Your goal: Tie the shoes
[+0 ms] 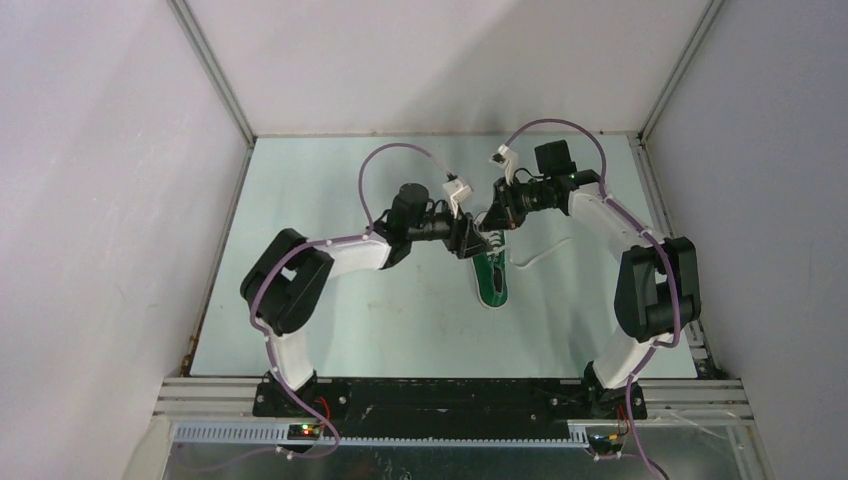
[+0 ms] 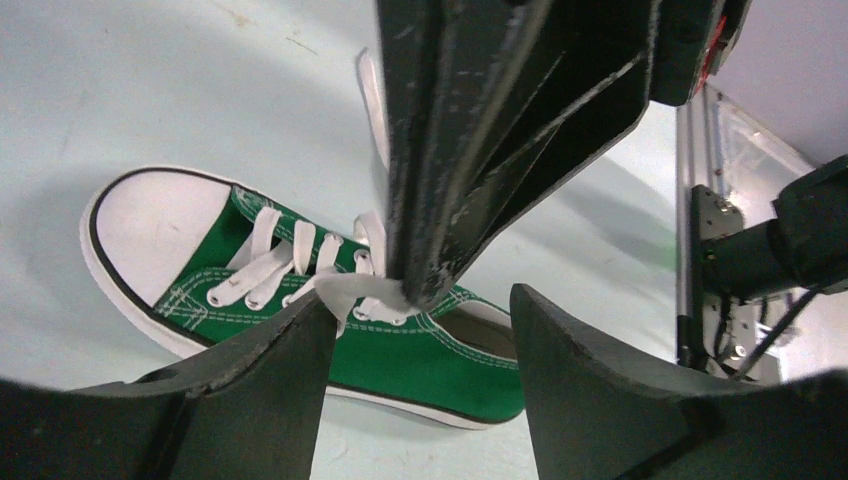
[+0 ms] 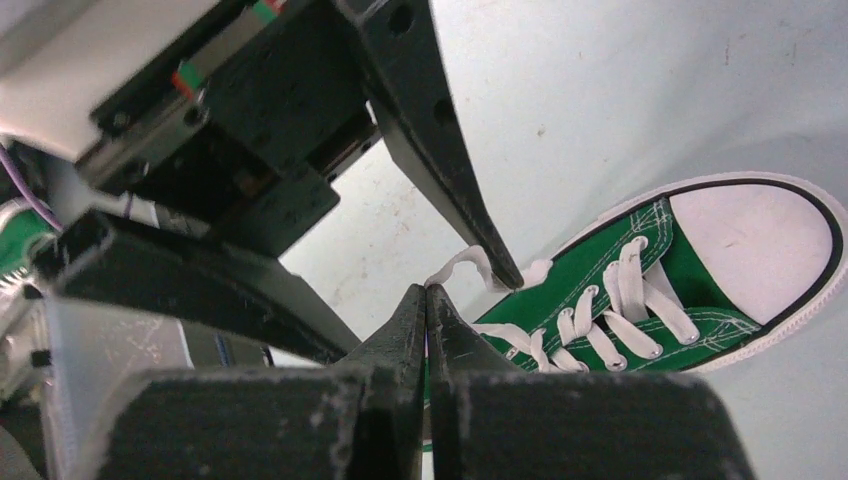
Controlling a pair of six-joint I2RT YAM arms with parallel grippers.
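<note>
Top view, left side: left arm (image 1: 300, 272) reaches in from the lower left toward frame centre. Left gripper (image 1: 466, 240) sits at the upper left edge of the shoe. In the left wrist view its two fingers (image 2: 255, 395) fill the bottom of the frame, spread wide, with nothing pinched between the pads, so the jaws are open. The tip of the left-hand finger is just beside a flat bit of lace (image 2: 350, 290); can't tell if it touches.

Centre: green sneaker (image 1: 490, 280) stands sole down on the pale table (image 1: 330, 320), just right of frame centre. Its long axis runs up-down, with the upper end under both grippers. In the left wrist view the white toe cap (image 2: 160, 225) is at frame left, crossed lacing (image 2: 280, 262) is mid-frame, and the green side with its white sole edge runs along the lower middle. In the right wrist view the toe cap is at far right.

Right of centre: right gripper (image 1: 502, 216) comes in from the upper right, over the sneaker's upper end and just beside the left gripper. In the right wrist view its fingers (image 3: 400, 340) are pressed together at bottom centre with the white lace coming out at their tips, so it is clamped on the lace. The left wrist view shows the same: the black closed tip drops from top centre into the gap between the left fingers, nipping the lace above the lacing.

Right: loose lace end (image 1: 542, 252) trails on the table from the sneaker toward the right arm (image 1: 655, 285).
</note>
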